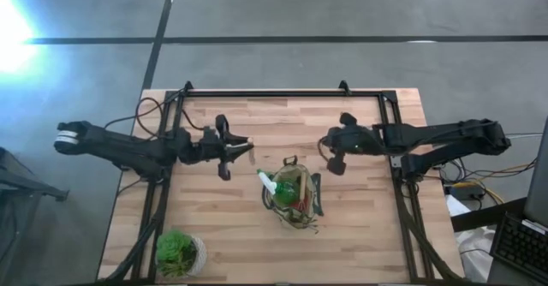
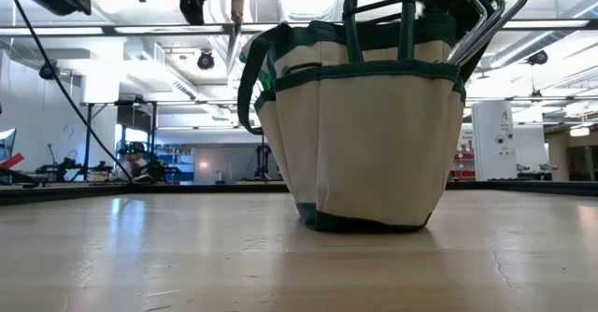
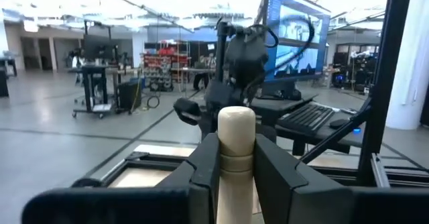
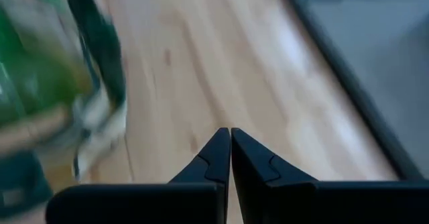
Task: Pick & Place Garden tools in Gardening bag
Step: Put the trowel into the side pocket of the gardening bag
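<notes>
The olive-tan gardening bag point(image 1: 295, 199) with dark green trim stands on its base near the table's middle; it also shows in the low view point(image 2: 364, 134). A green spray bottle point(image 1: 287, 192) with a white nozzle point(image 1: 267, 181) and wooden-handled tools stand in it, and metal rake tines point(image 2: 486, 22) stick up from it. My left gripper point(image 1: 234, 147) hovers left of the bag, shut on a pale wooden tool handle point(image 3: 236, 133); the tool's metal end is hidden. My right gripper point(image 1: 334, 155) hovers to the far right of the bag, shut and empty point(image 4: 230, 135). My left gripper pinches the pale wooden handle between its two fingers point(image 3: 204, 167), just below the handle's rounded free end point(image 3: 236, 120), which sticks out past the fingertips. The tool is lifted clear of the table; its handle shows above the bag's left side in the low view point(image 2: 237, 4).
A leafy green plant in a pale pot point(image 1: 178, 252) stands at the table's near left corner. A black frame rail point(image 1: 282, 93) runs along the far edge and both sides. Bare wood point(image 1: 360, 243) lies near and right of the bag.
</notes>
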Robot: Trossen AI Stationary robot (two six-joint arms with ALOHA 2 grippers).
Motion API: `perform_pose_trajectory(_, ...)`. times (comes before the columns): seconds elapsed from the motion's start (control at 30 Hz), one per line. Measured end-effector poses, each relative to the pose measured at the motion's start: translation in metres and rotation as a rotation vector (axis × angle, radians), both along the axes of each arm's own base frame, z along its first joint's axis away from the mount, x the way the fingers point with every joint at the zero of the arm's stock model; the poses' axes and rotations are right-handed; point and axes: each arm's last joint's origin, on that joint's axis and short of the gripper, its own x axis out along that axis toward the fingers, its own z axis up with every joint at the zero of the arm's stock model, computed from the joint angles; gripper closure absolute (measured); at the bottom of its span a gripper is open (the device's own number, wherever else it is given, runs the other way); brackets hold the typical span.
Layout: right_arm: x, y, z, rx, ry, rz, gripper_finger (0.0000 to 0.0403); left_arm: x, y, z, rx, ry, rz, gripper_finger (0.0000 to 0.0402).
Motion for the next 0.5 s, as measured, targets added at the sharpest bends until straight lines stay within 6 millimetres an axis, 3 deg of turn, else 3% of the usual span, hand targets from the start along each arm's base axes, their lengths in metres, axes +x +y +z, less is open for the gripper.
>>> perform_pose_trajectory(0.23, 0.017, 0.0, 0.03, -0.089, -0.338, 0.057, 0.0394, 0.002, 0.0, -0.002, 0.055, -0.057, 0.009, 0.0335)
perform_pose_trajectory(0.5, 0.025, 0.004, 0.05, -0.077, -0.599, 0.201, 0.0394, 0.015, -0.004, 0.014, 0.11, -0.082, -0.06, 0.0335)
